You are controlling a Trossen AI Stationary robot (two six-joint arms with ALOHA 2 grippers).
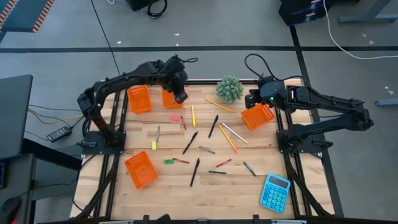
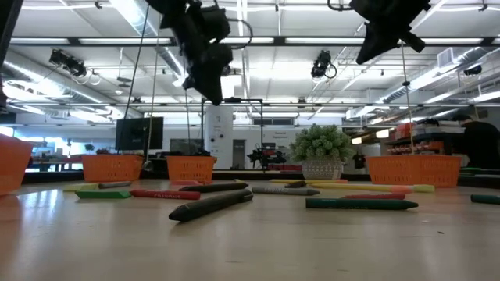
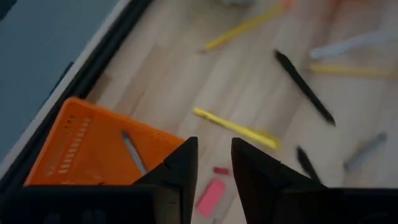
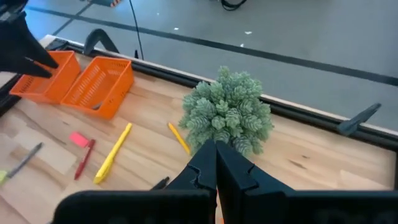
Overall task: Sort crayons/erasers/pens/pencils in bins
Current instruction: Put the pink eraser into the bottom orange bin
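My left gripper [image 1: 181, 96] hangs open and empty above the far-left pair of orange bins, over the right one [image 1: 171, 98]. In its wrist view [image 3: 214, 165] a grey crayon [image 3: 134, 154] lies inside that bin [image 3: 93, 149]. My right gripper [image 1: 252, 99] is shut on nothing, raised beside the far-right bin [image 1: 258, 116]. Black pens [image 1: 190, 142], yellow pencils [image 1: 193, 115], red crayons [image 1: 181, 160] and a pink eraser [image 1: 175, 117] lie flat on the wooden table. A fourth bin [image 1: 141, 169] stands near left.
A small green plant [image 1: 229, 89] stands at the far edge between the arms, right in front of my right gripper [image 4: 216, 155]. A blue calculator [image 1: 275, 192] lies at the near right. Yellow [image 1: 154, 145] and green [image 1: 168, 161] erasers lie left of centre.
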